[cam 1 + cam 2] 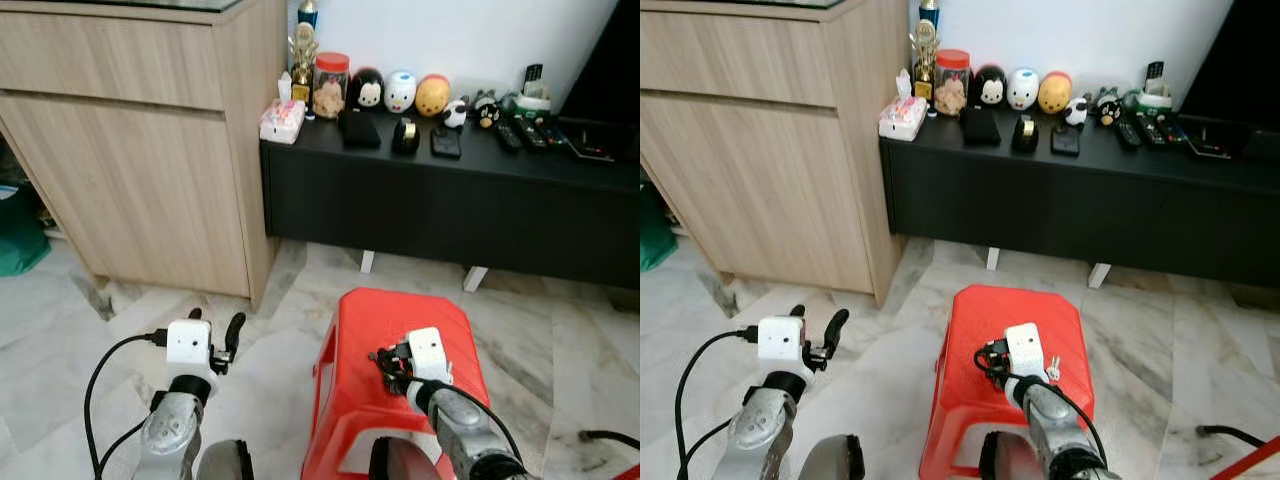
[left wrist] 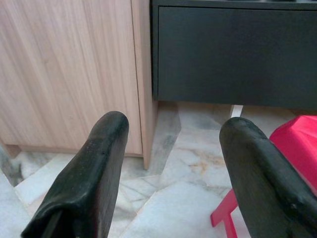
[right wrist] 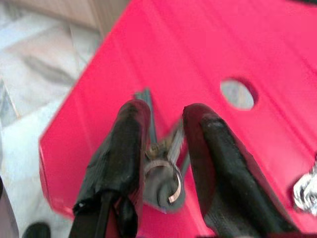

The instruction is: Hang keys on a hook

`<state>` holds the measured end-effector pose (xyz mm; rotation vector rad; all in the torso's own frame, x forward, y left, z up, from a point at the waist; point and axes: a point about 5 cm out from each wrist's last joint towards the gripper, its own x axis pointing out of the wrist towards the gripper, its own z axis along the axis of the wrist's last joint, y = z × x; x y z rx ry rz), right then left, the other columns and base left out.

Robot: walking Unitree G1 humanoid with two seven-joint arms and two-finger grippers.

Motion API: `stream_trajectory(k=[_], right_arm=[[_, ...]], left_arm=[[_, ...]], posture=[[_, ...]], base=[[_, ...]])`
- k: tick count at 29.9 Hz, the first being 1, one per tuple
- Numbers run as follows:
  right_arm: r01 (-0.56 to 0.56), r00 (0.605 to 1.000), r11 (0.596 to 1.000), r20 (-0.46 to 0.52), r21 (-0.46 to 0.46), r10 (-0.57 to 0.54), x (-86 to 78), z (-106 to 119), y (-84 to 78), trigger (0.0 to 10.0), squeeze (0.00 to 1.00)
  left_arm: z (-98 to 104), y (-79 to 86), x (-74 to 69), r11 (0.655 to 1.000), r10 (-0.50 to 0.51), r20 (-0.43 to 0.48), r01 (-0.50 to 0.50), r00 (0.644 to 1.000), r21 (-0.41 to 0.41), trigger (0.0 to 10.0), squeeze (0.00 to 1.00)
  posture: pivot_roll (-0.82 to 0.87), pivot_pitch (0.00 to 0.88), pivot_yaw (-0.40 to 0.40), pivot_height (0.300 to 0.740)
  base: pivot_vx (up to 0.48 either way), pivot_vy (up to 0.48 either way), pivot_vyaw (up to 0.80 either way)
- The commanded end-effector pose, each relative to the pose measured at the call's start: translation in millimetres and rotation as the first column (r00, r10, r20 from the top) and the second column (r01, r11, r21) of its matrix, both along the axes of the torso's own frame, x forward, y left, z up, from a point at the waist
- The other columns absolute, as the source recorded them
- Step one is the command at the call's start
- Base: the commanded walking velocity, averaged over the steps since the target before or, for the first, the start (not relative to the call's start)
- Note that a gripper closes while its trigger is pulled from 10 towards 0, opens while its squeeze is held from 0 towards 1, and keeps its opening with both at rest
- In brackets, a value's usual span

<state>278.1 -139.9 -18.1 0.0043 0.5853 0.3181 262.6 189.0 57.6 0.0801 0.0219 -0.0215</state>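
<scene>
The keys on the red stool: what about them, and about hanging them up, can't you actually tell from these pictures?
- Keys: right wrist view, blurred, partly hidden by the right gripper fingers; their number is unclear, as is whether they are gripped.
- Small silver thing: right wrist view, cut off by the edge.
- Red stool: left eye view, its lower part is cut off.
</scene>
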Motion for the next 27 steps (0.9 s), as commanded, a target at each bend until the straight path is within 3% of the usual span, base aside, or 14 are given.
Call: stream_trajectory(k=[1, 3, 4, 5, 16, 17, 27], right_arm=[[0.014, 0.999, 0.999, -0.035, -0.031, -0.015, -1.5, -3, -8.4, 10.0, 0.00], [0.025, 0.999, 0.999, -0.040, -0.022, -0.026, -1.8, -3, -10.1, 10.0, 0.00], [0.025, 0.999, 1.000, -0.041, -0.008, -0.026, -1.7, -2, -11.0, 10.0, 0.67], [0.023, 0.999, 1.000, -0.037, 0.013, -0.023, -1.3, -1, -11.6, 10.0, 1.00], [-0.044, 0.995, 0.998, -0.086, 0.055, 0.048, -2.7, 0, -17.8, 10.0, 1.00], [-0.061, 0.994, 0.997, -0.093, 0.037, 0.064, -4.0, -1, -17.5, 10.0, 0.00], [-0.061, 0.991, 0.998, -0.114, 0.035, 0.064, -4.7, -3, -16.7, 10.0, 0.00]], left_arm=[[-5, -2.9, -2.1, 1.000, -0.019, -0.024, 0.020, 1.000, 0.006, 10.0, 0.00], [-5, -2.9, -2.4, 1.000, -0.020, -0.026, 0.020, 0.999, 0.007, 10.0, 0.00], [-5, -2.9, -2.4, 1.000, -0.021, -0.027, 0.021, 0.999, 0.008, 10.0, 0.00], [-5, -3.0, -2.2, 1.000, -0.023, -0.028, 0.023, 0.999, 0.008, 10.0, 0.00], [-8, -5.1, -3.3, 0.999, -0.034, -0.044, 0.034, 0.998, 0.009, 10.0, 0.00], [-8, -6.1, -3.2, 0.999, -0.038, -0.046, 0.038, 0.998, 0.008, 10.0, 0.00], [-8, -6.7, -2.8, 0.999, -0.047, -0.052, 0.048, 0.998, 0.019, 10.0, 0.00]], posture=[[0.06, 0.000, -0.094, 0.586], [0.06, 0.000, -0.093, 0.586], [0.06, 0.000, -0.093, 0.586], [0.06, 0.000, -0.094, 0.586], [0.04, 0.000, -0.093, 0.586], [0.05, 0.000, -0.094, 0.586], [0.05, 0.000, -0.092, 0.586]], base=[[0.000, 0.000, 0.00], [0.000, 0.000, 0.00], [0.000, 0.000, 0.00], [0.000, 0.000, 0.00], [0.000, 0.000, 0.00], [0.000, 0.000, 0.00], [0.000, 0.000, 0.00]])
